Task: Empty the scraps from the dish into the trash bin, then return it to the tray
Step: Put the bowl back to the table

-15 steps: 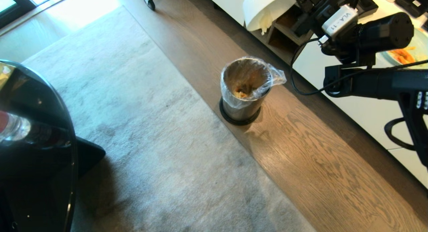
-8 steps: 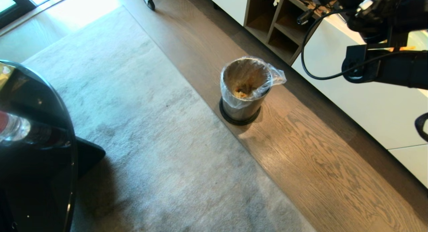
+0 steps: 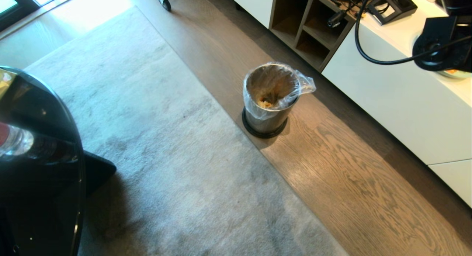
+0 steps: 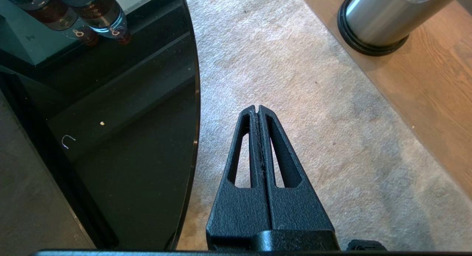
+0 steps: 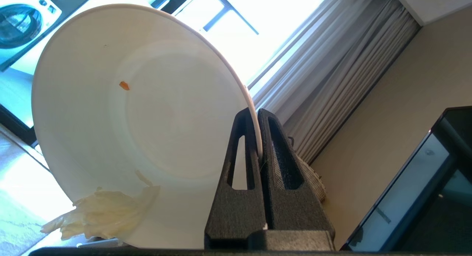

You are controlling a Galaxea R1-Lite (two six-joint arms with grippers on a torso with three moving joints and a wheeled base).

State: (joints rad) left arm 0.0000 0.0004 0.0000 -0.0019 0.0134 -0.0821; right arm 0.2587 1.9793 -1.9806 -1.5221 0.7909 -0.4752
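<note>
We hold the bowl (image 5: 140,116) by its rim, pinched between the closed fingers of the right gripper (image 5: 259,114), tipped on edge in the air. We judge it rigid, light, smooth and breakable; the thin rim is the only practical grip, so slipping is a risk. It is plain white and deep, with pale shreds (image 5: 99,215) clinging at the lip and one orange fleck. The steel bin (image 3: 270,101) stands on the floor. The left gripper (image 4: 258,110) is closed, empty, parked.
</note>
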